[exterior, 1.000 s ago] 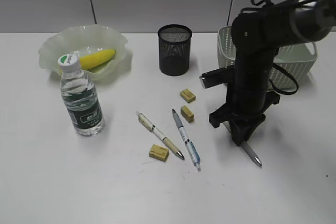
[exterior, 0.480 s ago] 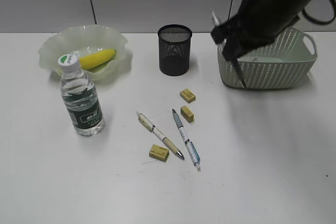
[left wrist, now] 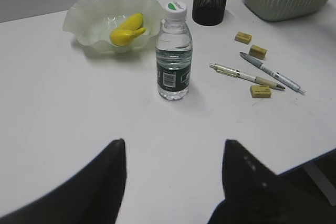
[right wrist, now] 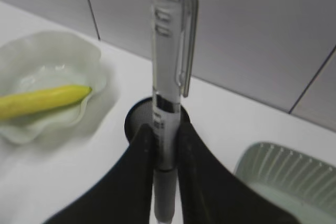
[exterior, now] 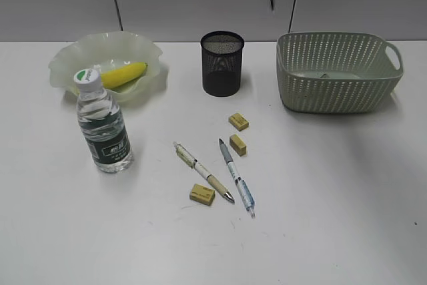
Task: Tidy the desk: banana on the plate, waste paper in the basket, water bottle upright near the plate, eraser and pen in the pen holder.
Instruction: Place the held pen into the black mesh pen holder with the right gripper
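Pen [right wrist: 167, 93] clamped upright in right tool [right wrist: 164, 153], high over pen holder [exterior: 222, 63]. White bench [exterior: 333, 198], grey panelled wall behind. Left tool [left wrist: 173, 156] raised, jaws apart, nothing in them. Right arm mostly cut off at top edge of exterior view.

Left gripper [left wrist: 173, 182] with two matte black pointed fingers [left wrist: 102, 182], right gripper [right wrist: 167, 166] with smooth black curved fingers [right wrist: 136, 182]
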